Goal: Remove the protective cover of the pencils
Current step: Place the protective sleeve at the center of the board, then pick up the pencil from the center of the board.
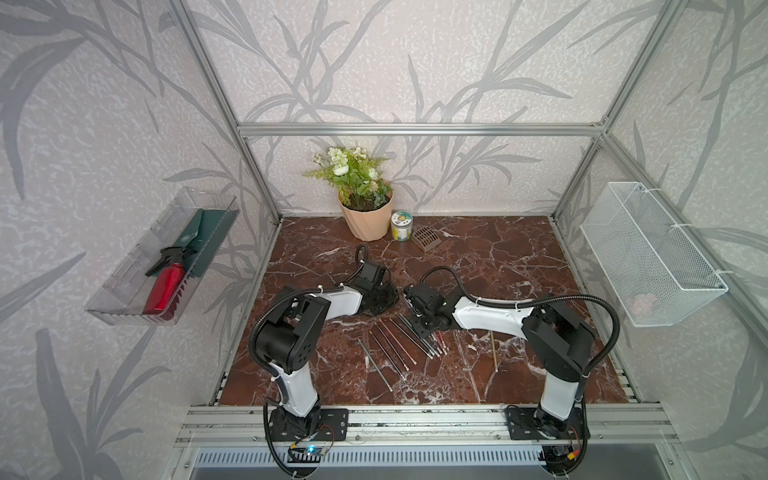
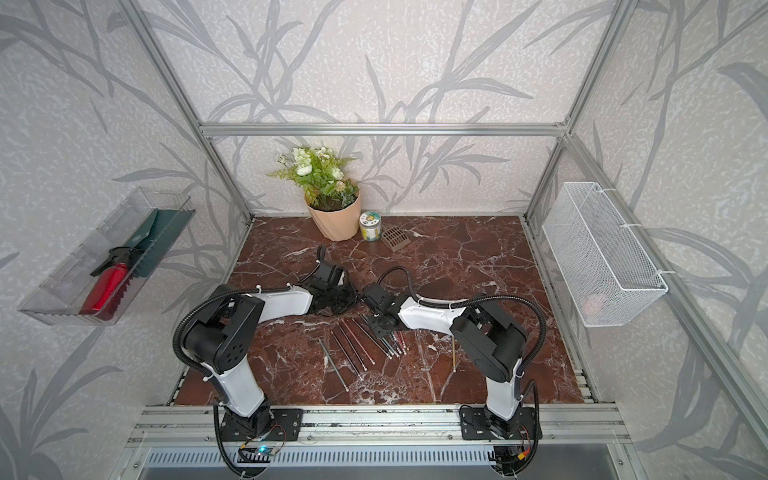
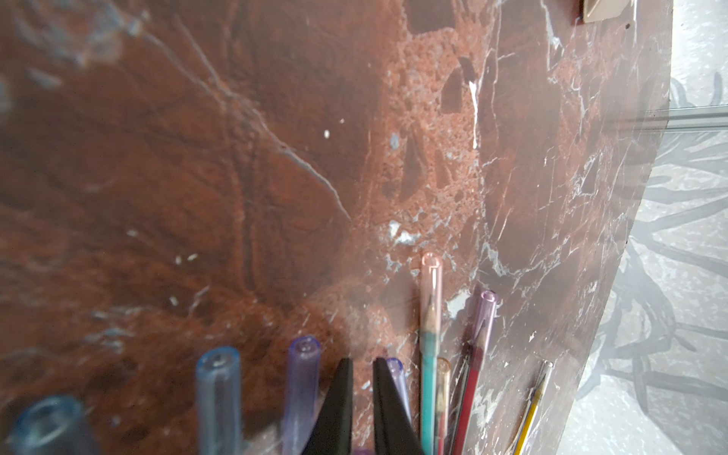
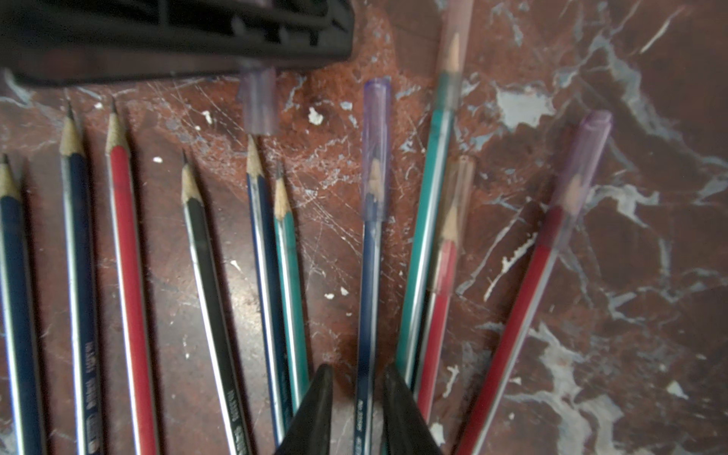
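The pencils [image 1: 419, 341] lie fanned on the table [image 1: 519, 257], well before the flowerpot [image 1: 368, 220], jar [image 1: 402, 226] and grate [image 1: 424, 240].

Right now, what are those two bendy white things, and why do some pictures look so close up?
They are two robot arms, each ending in a pincer. Two pictures look down on the whole marble-patterned table; two close ones come from cameras on the arms' wrists. Pencils lie fanned out there, some tips bare, some under see-through caps. The left pincer pinches a purple cap, clear of any pencil. The right pincer straddles a capped blue pencil, seemingly without squeezing it.
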`<state>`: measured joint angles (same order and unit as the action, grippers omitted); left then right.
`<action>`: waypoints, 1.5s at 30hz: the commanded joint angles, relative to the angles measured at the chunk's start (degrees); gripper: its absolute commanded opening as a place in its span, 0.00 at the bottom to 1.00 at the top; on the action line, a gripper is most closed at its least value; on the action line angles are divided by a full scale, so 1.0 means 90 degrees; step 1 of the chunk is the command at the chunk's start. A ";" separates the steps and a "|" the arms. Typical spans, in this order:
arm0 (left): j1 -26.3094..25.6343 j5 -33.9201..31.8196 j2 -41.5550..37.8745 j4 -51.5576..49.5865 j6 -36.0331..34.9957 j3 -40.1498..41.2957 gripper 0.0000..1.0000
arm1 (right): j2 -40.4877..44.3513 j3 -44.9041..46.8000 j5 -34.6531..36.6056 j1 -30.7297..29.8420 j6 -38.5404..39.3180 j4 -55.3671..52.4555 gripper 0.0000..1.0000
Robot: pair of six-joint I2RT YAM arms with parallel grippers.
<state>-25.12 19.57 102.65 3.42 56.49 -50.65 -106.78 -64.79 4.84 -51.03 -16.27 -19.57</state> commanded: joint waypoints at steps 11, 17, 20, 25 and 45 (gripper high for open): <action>-0.0040 -0.0016 0.0186 -0.0124 -0.0055 -0.0248 0.18 | -0.0292 -0.0300 -0.0069 0.0049 -0.0052 -0.0109 0.21; -0.0036 0.0005 0.0186 -0.0123 -0.0056 -0.0248 0.17 | -0.0274 -0.0315 -0.0069 0.0055 -0.0047 -0.0105 0.12; -0.0040 0.0004 0.0157 -0.0110 -0.0051 -0.0229 0.17 | -0.0245 -0.0314 -0.0075 0.0055 -0.0058 -0.0110 0.08; -0.0040 0.0028 0.0014 -0.0113 -0.0055 -0.0165 0.17 | -0.0161 -0.0306 -0.0088 0.0054 -0.0057 -0.0092 0.05; -0.0039 -0.0187 -0.1116 0.0079 -0.0050 0.0528 0.39 | 0.0896 0.0359 -0.0342 0.0042 -0.0056 0.0484 0.00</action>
<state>-25.15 19.11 94.24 3.70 56.18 -46.85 -101.56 -62.83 2.76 -50.87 -16.67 -16.64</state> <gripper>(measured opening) 0.385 0.084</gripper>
